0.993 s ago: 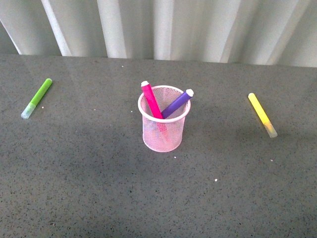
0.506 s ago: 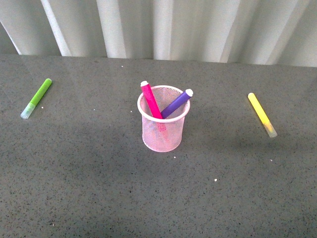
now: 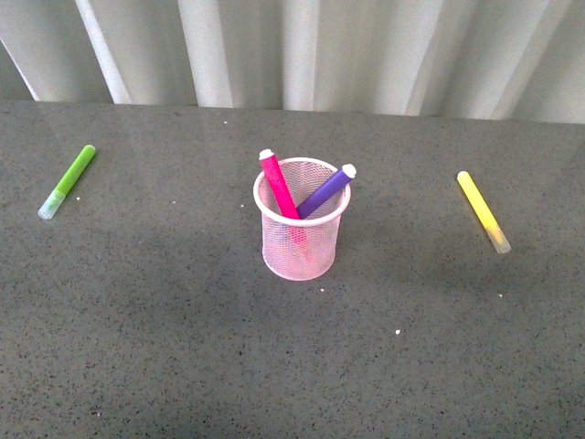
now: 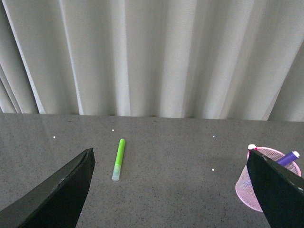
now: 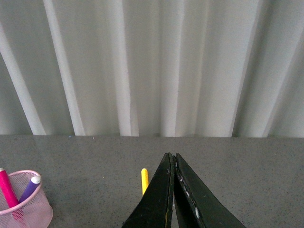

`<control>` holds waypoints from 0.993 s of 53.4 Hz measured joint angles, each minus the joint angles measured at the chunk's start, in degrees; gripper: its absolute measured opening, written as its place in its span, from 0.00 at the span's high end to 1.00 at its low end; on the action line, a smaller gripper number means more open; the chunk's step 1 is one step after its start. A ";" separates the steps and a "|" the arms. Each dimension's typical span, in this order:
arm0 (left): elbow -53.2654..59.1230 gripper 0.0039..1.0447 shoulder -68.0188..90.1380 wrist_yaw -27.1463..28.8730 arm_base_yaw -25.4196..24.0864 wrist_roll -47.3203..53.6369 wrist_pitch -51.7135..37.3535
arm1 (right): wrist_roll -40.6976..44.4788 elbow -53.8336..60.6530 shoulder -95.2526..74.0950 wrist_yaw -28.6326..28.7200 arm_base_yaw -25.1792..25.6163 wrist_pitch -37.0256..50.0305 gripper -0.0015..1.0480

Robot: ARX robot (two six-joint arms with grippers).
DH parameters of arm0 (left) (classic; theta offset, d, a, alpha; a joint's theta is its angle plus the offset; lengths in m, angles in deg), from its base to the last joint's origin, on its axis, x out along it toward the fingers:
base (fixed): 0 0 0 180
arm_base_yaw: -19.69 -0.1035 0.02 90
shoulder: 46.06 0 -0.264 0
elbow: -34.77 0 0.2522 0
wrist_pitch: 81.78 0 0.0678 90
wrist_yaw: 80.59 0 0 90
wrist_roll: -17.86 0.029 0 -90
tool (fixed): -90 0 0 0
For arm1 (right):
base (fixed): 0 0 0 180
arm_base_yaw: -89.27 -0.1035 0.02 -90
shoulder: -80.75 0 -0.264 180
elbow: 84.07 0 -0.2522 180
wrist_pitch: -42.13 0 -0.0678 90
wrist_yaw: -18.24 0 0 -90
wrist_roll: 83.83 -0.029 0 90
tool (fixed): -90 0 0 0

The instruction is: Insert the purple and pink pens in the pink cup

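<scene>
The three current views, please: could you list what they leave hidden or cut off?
- Front view: neither arm shows. The lower ends of the pink pen and purple pen blur behind the pink cup mesh.
- Left wrist view: the open left hand is cut by the frame's bottom edge; its finger covers part of the cup.
- Right wrist view: the shut right hand hides most of the yellow marker; the frame edges crop the cup.

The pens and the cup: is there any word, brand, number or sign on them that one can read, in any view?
None can be read. The pink pen, the purple pen, the pink cup, the green marker and the yellow marker show no legible print in any view; any marks on the barrels would be too small to see.
</scene>
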 joint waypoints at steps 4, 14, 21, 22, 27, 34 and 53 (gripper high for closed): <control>0.00 0.06 -0.02 0.00 0.00 0.00 0.00 | 0.00 0.00 1.46 0.00 0.00 -1.49 0.97; 0.00 0.06 0.00 0.00 0.00 0.00 0.00 | 0.00 0.00 4.61 0.00 0.00 -4.61 0.97; 0.00 0.06 -0.02 0.00 0.02 0.00 0.00 | 0.00 0.00 6.49 0.00 0.00 -6.49 0.97; 0.00 0.06 0.00 0.00 0.00 0.00 0.00 | 0.00 0.00 6.62 0.00 0.00 -6.62 0.97; 0.00 0.06 0.00 0.00 0.00 0.00 0.00 | 0.00 0.00 8.09 0.00 0.00 -8.09 0.97; 0.00 0.06 0.00 0.02 0.00 0.00 0.00 | -0.02 0.00 17.73 -0.04 0.00 -18.01 0.97; 0.00 0.06 -0.04 0.00 0.00 0.00 0.00 | -0.02 0.00 17.92 -0.02 0.00 -18.27 0.52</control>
